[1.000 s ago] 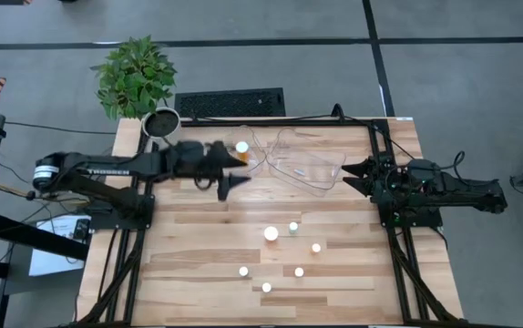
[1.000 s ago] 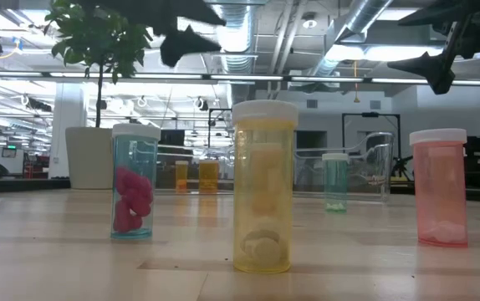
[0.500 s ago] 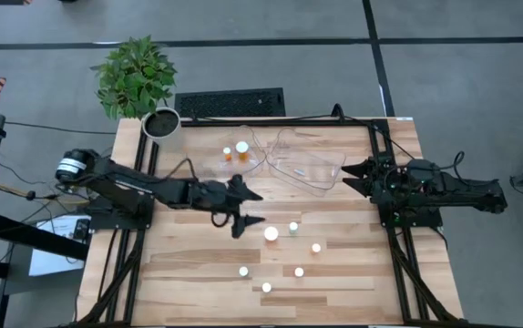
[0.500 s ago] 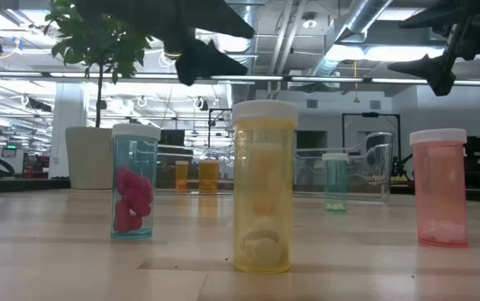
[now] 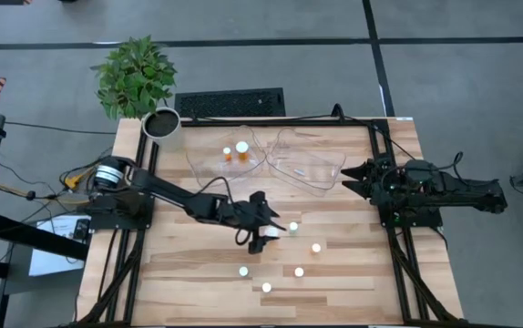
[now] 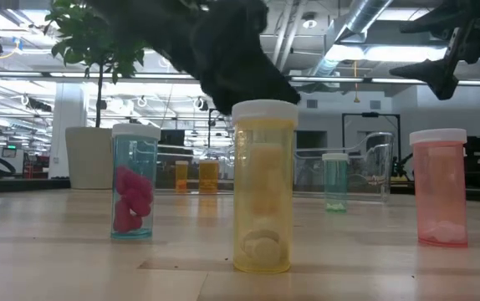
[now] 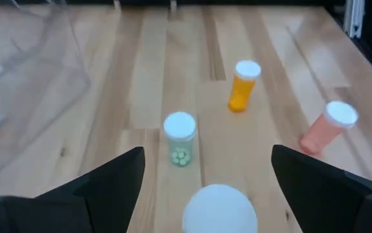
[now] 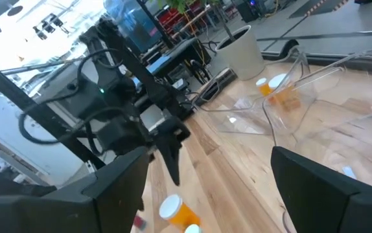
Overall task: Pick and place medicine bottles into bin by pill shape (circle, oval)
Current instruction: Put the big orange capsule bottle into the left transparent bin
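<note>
Left end effector (image 5: 263, 235) has swung from the bin (image 5: 228, 155) to mid-tabletop, fingers spread over the big-capped orange bottle (image 6: 264, 186), next pick; right end effector (image 5: 353, 177) waits open at the right edge.

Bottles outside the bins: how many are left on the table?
6. A big-capped bottle sits under the open left gripper; two bottles lie to its right; three stand nearer the front edge. None appear hidden.
</note>
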Available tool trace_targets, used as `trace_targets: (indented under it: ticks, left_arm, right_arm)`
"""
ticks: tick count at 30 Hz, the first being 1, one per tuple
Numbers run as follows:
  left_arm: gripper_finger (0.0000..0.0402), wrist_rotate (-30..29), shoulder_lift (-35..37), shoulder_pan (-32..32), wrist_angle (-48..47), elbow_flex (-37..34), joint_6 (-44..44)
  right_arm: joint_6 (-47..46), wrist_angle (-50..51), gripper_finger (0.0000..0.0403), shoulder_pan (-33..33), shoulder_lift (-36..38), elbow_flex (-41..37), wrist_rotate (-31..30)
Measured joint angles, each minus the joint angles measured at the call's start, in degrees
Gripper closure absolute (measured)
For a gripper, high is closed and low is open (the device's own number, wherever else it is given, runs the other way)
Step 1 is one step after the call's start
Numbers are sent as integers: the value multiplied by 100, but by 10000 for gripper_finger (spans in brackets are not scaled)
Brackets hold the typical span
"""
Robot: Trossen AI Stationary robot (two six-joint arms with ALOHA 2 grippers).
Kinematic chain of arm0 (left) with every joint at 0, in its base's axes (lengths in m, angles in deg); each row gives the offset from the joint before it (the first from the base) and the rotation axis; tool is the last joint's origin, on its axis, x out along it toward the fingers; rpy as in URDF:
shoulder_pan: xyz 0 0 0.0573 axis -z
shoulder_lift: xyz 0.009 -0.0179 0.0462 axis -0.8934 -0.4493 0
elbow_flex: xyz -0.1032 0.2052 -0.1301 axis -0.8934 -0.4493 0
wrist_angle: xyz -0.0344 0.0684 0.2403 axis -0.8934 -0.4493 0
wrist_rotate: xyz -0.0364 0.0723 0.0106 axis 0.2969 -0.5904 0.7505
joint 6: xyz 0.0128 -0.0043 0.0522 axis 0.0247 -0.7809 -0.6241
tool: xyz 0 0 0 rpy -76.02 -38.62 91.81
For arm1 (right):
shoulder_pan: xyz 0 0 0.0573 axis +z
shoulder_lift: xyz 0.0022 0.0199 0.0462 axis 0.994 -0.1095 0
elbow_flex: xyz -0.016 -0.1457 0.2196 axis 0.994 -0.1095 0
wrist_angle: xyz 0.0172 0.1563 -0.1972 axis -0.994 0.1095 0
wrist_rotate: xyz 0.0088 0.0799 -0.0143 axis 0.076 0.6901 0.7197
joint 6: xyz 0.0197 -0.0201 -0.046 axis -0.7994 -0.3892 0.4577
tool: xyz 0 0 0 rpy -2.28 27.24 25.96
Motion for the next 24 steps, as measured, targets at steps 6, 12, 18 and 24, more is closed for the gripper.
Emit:
trace_targets:
  ticks: [6,12,18,24]
  left_arm:
    - [71,12,-194,33,-245,14,153]
    - [71,-10,-194,153,-424,14,-19]
    - [74,-21,-194,188,-683,14,-72]
    - [99,-34,-194,184,-674,14,-171]
  right_arm:
    - [-11,20,69,0,-2,0,33]
    - [-20,20,69,0,-2,0,128]
    - [-18,20,69,0,-2,0,136]
    - [-17,20,69,0,-2,0,136]
